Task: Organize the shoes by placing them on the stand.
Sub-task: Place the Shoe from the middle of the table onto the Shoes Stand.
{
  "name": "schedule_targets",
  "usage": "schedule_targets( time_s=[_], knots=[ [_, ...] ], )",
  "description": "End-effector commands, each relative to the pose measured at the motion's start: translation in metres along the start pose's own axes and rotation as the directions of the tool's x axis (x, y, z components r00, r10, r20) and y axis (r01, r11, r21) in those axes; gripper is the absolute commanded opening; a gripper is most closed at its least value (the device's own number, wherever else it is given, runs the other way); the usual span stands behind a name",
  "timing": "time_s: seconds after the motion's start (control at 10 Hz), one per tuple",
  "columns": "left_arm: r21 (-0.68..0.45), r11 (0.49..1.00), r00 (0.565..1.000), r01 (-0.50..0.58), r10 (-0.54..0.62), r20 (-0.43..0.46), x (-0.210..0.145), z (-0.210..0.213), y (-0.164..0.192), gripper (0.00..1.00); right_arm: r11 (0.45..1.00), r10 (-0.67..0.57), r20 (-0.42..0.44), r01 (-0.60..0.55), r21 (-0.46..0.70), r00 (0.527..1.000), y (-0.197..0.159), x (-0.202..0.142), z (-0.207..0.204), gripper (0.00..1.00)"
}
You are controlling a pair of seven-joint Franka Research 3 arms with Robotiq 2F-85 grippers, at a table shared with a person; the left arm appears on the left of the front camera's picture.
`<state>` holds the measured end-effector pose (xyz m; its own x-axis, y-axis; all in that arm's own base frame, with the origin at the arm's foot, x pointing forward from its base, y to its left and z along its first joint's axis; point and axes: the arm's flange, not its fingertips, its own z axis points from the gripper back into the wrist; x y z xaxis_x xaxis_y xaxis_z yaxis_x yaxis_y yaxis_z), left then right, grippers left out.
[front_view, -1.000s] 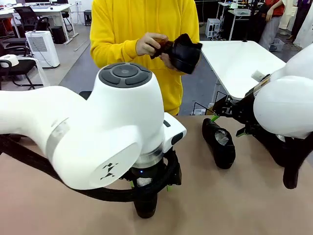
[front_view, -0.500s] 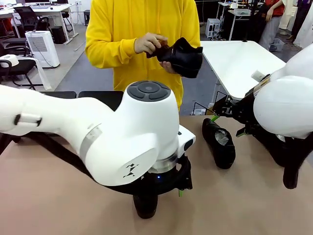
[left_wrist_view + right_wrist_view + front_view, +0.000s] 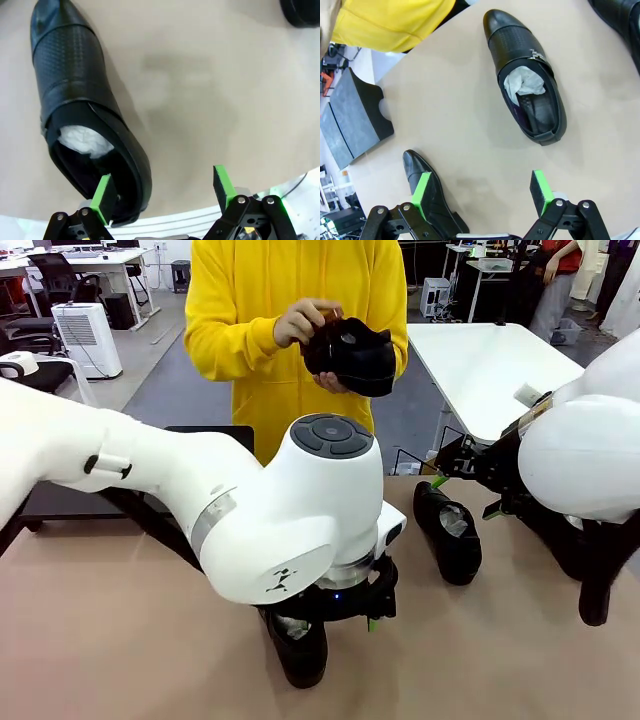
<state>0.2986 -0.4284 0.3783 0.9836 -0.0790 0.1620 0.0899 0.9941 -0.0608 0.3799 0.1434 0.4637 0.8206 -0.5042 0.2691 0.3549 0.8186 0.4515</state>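
Front view: the left arm (image 3: pixel 300 520) has been swung rightward over the near shoe (image 3: pixel 300 655), and another shoe (image 3: pixel 355 350) has been raised in the person's hand (image 3: pixel 300 322).

Left wrist view: the left jaws are spread and empty, with the near shoe's heel beside one pad (image 3: pixel 102 197); a grasp seems prepared.

Right wrist view: the right jaws are released. The stand (image 3: pixel 355 115) is seen bare.
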Motion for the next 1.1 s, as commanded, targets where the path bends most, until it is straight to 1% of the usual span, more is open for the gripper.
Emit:
schedule_targets(
  time_s=[0.0, 0.2, 0.3, 0.4, 0.5, 0.6, 0.8, 0.9, 1.0],
  knots=[
    [0.012, 0.998, 0.997, -0.064, 0.063, 0.033, 0.015, 0.001, -0.007, 1.00, 1.000, 0.010, 0.004, -0.010, -0.004, 1.000, 0.000, 0.001, 0.001, 1.00],
    [0.007, 0.993, 0.992, -0.120, 0.120, 0.034, 0.026, 0.006, -0.002, 1.00, 1.000, 0.010, 0.004, -0.010, -0.004, 1.000, 0.000, 0.001, 0.001, 1.00],
    [0.006, 0.988, 0.988, -0.153, 0.153, 0.009, 0.030, 0.001, 0.000, 1.00, 1.000, 0.010, 0.004, -0.010, -0.004, 1.000, 0.000, 0.001, 0.001, 1.00],
    [0.007, 0.979, 0.979, -0.205, 0.205, -0.003, 0.034, -0.003, 0.001, 1.00, 1.000, 0.010, 0.004, -0.010, -0.004, 1.000, 0.000, 0.001, 0.001, 1.00],
    [0.012, 0.973, 0.973, -0.230, 0.230, -0.006, 0.038, -0.008, 0.002, 1.00, 1.000, 0.010, 0.004, -0.010, -0.004, 1.000, 0.000, 0.001, 0.001, 1.00],
    [0.035, 0.968, 0.969, -0.249, 0.249, 0.004, 0.041, -0.013, 0.004, 1.00, 1.000, 0.010, 0.004, -0.010, -0.004, 1.000, 0.000, 0.001, 0.001, 1.00],
    [0.038, 0.965, 0.966, -0.258, 0.258, -0.008, 0.039, -0.021, 0.005, 1.00, 1.000, 0.010, 0.004, -0.010, -0.004, 1.000, 0.000, 0.001, 0.001, 1.00],
    [0.068, 0.966, 0.968, -0.249, 0.250, -0.004, 0.039, -0.026, 0.007, 0.97, 1.000, 0.010, 0.004, -0.010, -0.004, 1.000, 0.000, 0.001, 0.001, 1.00],
    [0.078, 0.967, 0.970, -0.242, 0.244, -0.016, 0.038, -0.028, 0.008, 0.89, 1.000, 0.010, 0.004, -0.010, -0.004, 1.000, 0.000, 0.001, 0.001, 1.00]
  ],
)
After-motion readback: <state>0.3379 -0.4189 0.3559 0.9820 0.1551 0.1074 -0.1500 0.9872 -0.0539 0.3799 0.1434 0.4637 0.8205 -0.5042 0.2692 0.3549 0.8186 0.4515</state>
